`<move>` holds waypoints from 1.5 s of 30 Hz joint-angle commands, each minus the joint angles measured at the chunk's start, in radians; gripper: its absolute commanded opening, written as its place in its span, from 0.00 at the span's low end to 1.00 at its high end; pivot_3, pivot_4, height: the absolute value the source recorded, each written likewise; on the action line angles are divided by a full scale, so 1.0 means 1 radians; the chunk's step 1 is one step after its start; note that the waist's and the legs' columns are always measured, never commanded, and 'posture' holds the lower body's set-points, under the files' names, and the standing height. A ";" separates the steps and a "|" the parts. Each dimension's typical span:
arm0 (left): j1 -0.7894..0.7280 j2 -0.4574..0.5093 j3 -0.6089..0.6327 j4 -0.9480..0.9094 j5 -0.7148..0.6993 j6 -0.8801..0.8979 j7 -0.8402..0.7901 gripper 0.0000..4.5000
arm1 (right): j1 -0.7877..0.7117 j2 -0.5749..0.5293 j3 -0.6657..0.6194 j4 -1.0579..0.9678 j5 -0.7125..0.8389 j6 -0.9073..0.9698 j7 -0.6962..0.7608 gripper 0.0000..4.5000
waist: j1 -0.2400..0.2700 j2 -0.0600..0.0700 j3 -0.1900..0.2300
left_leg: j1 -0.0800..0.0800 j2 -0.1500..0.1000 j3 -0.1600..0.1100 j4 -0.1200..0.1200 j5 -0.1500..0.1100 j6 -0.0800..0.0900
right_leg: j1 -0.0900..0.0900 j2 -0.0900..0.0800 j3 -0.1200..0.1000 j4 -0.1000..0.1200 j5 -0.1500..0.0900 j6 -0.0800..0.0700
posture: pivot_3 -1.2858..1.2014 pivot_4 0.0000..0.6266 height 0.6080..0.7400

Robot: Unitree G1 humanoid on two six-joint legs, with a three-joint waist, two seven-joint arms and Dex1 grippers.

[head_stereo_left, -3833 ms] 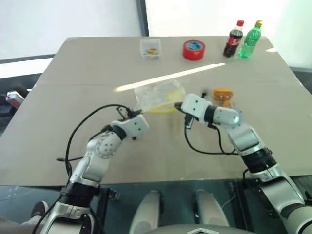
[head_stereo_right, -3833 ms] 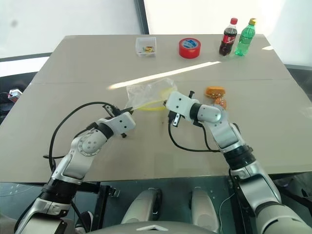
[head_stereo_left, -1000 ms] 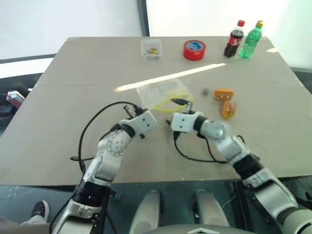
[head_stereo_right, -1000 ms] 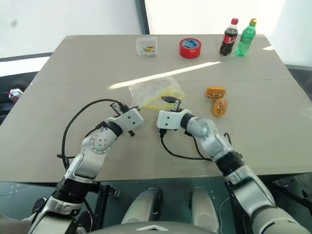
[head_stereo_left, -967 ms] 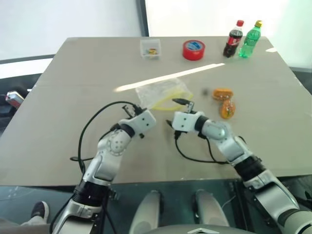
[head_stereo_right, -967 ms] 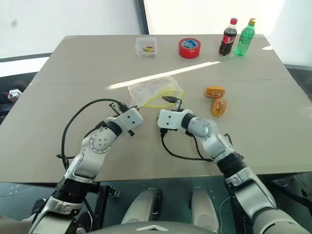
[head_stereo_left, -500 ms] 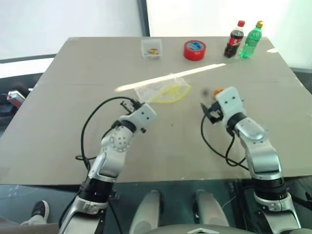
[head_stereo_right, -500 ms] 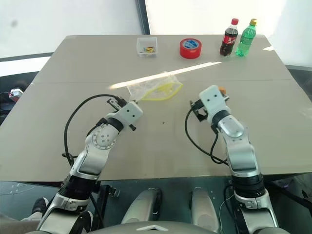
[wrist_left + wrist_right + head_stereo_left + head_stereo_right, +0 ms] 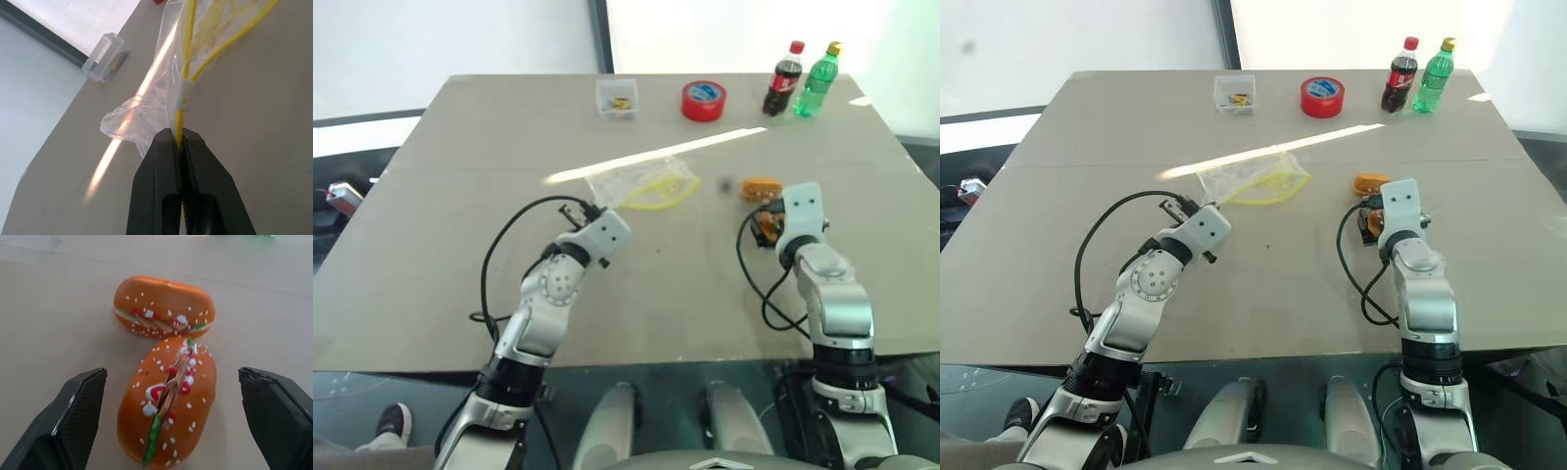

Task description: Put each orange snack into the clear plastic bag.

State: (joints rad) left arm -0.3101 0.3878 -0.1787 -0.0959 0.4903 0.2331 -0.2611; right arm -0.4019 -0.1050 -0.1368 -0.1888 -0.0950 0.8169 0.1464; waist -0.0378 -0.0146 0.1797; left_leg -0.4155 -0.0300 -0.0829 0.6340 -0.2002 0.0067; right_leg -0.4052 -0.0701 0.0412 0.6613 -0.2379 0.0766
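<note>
Clear plastic bag (image 9: 641,183) pinched by the left end effector (image 9: 181,143); right end effector (image 9: 168,418) spread wide over 2 orange snacks.

Grey counter (image 9: 470,147) carries everything. The left arm reaches forward, roughly level, its black fingers (image 9: 159,161) clenched on the bag's yellow zip strip (image 9: 183,83), and the bag lies crinkled on the counter just beyond them. The right arm reaches forward and tilts slightly down at the counter's right side. Its fingers (image 9: 73,406) stand released, well apart, with the nearer snack (image 9: 168,418) lying between them, untouched as far as can be seen. The farther snack (image 9: 164,307) lies just beyond, touching or nearly touching the first.
</note>
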 commanded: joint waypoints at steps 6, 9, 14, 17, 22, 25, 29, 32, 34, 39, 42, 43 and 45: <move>-0.008 0.014 0.003 -0.024 0.015 -0.006 0.011 0.00 | -0.032 0.016 -0.024 -0.006 0.069 0.037 -0.036 0.83 | -0.001 0.000 0.000 | 0.000 0.000 0.000 0.000 0.000 0.000 | 0.000 0.000 0.000 0.000 0.000 0.000 | 0.52 0.24 1.00; -0.008 0.016 0.002 -0.020 0.011 -0.008 0.010 0.00 | -0.033 0.006 -0.018 -0.003 0.075 0.027 -0.039 0.56 | -0.001 0.000 0.000 | 0.000 0.000 0.000 0.000 0.000 0.000 | 0.000 0.000 0.000 0.000 0.000 0.000 | 0.52 0.24 1.00; -0.010 0.025 0.002 -0.003 0.015 -0.007 0.010 0.00 | -0.017 -0.036 0.031 -0.016 0.074 -0.021 -0.004 0.10 | -0.001 0.000 0.000 | 0.000 0.000 0.000 0.000 0.000 0.000 | 0.000 0.000 0.000 0.000 0.000 0.000 | 0.52 0.24 1.00; -0.013 0.031 0.000 0.009 0.013 -0.015 0.009 0.00 | -0.008 -0.051 0.068 -0.048 0.130 -0.093 0.086 0.02 | -0.003 0.000 0.000 | 0.000 0.000 0.000 0.000 0.000 0.000 | 0.000 0.000 0.000 0.000 0.000 0.000 | 0.52 0.24 1.00; -0.021 0.029 -0.020 0.020 0.016 -0.029 0.011 0.00 | 0.017 -0.083 0.168 -0.109 0.207 -0.174 0.243 0.02 | -0.003 0.000 0.000 | 0.000 0.000 0.000 0.000 0.000 0.000 | 0.000 0.000 0.000 0.000 0.000 0.000 | 0.52 0.24 1.00; -0.027 0.026 -0.027 0.021 0.014 -0.032 0.011 0.00 | 0.023 -0.098 0.228 -0.127 0.234 -0.179 0.301 0.02 | -0.002 0.000 0.000 | 0.000 0.000 0.000 0.000 0.000 0.000 | 0.000 0.000 0.000 0.000 0.000 0.000 | 0.52 0.24 1.00; -0.030 0.026 -0.032 0.019 0.017 -0.032 0.011 0.00 | 0.014 -0.104 0.272 -0.093 0.226 -0.195 0.311 0.02 | -0.002 0.000 0.000 | 0.000 0.000 0.000 0.000 0.000 0.000 | 0.000 0.000 0.000 0.000 0.000 0.000 | 0.52 0.24 1.00; -0.031 0.026 -0.036 0.016 0.014 -0.043 0.008 0.00 | -0.022 -0.098 0.289 -0.039 0.215 -0.206 0.304 0.02 | -0.001 0.000 0.000 | 0.000 0.000 0.000 0.000 0.000 0.000 | 0.000 0.000 0.000 0.000 0.000 0.000 | 0.52 0.24 1.00; -0.031 0.025 -0.042 0.011 0.011 -0.057 0.003 0.00 | -0.050 -0.091 0.293 0.002 0.213 -0.216 0.301 0.02 | -0.001 0.000 0.000 | 0.000 0.000 0.000 0.000 0.000 0.000 | 0.000 0.000 0.000 0.000 0.000 0.000 | 0.52 0.24 1.00; -0.028 0.034 -0.068 0.006 0.021 -0.085 -0.011 0.00 | -0.118 -0.084 0.291 0.100 0.210 -0.245 0.302 0.02 | -0.001 0.000 0.000 | 0.000 0.000 0.000 0.000 0.000 0.000 | 0.000 0.000 0.000 0.000 0.000 0.000 | 0.52 0.24 1.00; -0.028 0.051 -0.083 0.004 0.041 -0.110 -0.014 0.00 | -0.139 -0.089 0.294 0.134 0.202 -0.255 0.304 0.02 | -0.001 0.000 0.000 | 0.000 0.000 0.000 0.000 0.000 0.000 | 0.000 0.000 0.000 0.000 0.000 0.000 | 0.52 0.24 1.00; -0.029 0.058 -0.089 0.003 0.049 -0.124 -0.015 0.00 | -0.145 -0.091 0.297 0.141 0.202 -0.251 0.308 0.02 | -0.001 0.000 0.000 | 0.000 0.000 0.000 0.000 0.000 0.000 | 0.000 0.000 0.000 0.000 0.000 0.000 | 0.52 0.24 1.00; -0.030 0.062 -0.095 0.000 0.053 -0.144 -0.015 0.00 | -0.153 -0.091 0.300 0.153 0.205 -0.239 0.315 0.02 | -0.001 0.000 0.000 | 0.000 0.000 0.000 0.000 0.000 0.000 | 0.000 0.000 0.000 0.000 0.000 0.000 | 0.52 0.24 1.00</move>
State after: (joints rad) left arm -0.3285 0.4472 -0.2625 -0.0644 0.5298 0.1243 -0.2797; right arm -0.5245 -0.1939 0.1615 -0.0189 0.1043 0.5848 0.4526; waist -0.0391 -0.0144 0.1798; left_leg -0.4156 -0.0300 -0.0831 0.6339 -0.2002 0.0067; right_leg -0.4055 -0.0699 0.0408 0.6610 -0.2379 0.0767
